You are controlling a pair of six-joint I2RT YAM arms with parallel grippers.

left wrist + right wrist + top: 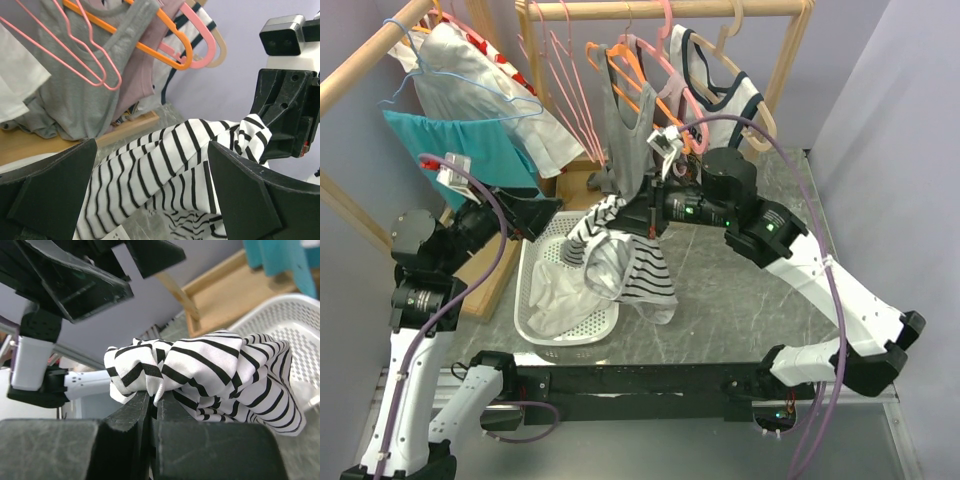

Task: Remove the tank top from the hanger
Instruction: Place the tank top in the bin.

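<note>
Right gripper (152, 399) jaws pinched together on a bunched fold of the black-and-white striped fabric tank top (632, 268). The rest hangs below the fingers, draping over the right rim of the white perforated plastic basket (533, 318). Left gripper (546, 214) jaws wide apart, just left of the cloth, holding nothing.
</note>
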